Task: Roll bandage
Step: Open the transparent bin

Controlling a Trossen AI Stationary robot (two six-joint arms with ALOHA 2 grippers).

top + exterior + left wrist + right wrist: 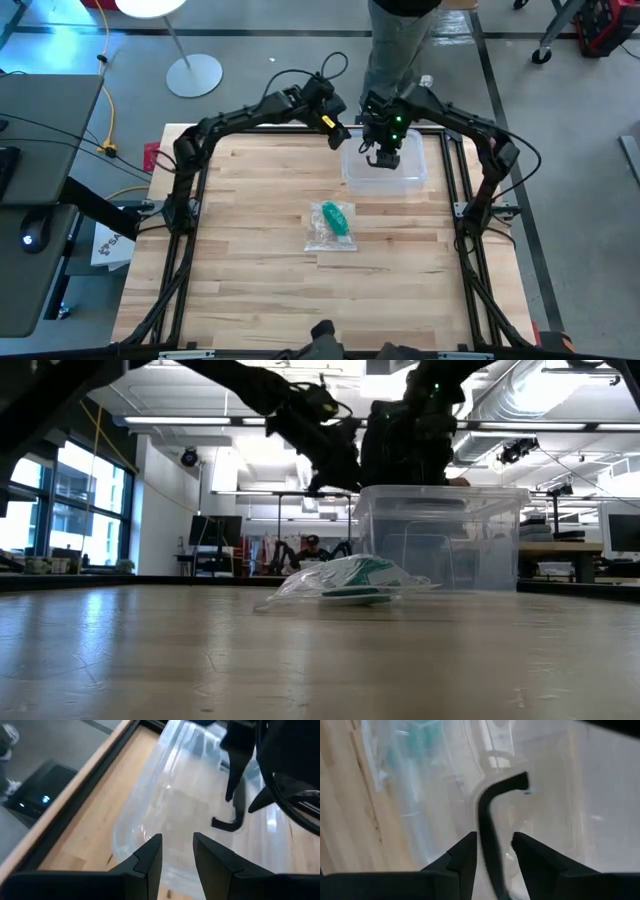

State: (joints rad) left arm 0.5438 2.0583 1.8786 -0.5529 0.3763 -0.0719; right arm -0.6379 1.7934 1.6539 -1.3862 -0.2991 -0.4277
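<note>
The green bandage [335, 217] lies inside a crinkly clear bag [330, 235] at the table's middle, flat on the wood [352, 592]. Behind it, at the far right, stands a clear plastic box [385, 168]. My right gripper [383, 155] hangs over the box, pointing steeply down, shut on a black hook. My left gripper [177, 851] hovers at the box's far left corner [337, 130], slanting down, open with nothing between its fingers. My right gripper has the black hook's straight leg [489, 851] between its two fingers, coming from above and pointing down. The leg runs along the fingers and back toward the wrist. The hook's bent end [517, 781] sticks out beyond the fingertips over the box, which stands on the table [440, 540].
A person in grey trousers [400, 40] stands at the table's far edge, just behind the box. A lamp foot [195, 75] is on the floor at the far left. Bare wood stretches from the bag to the near edge [320, 310].
</note>
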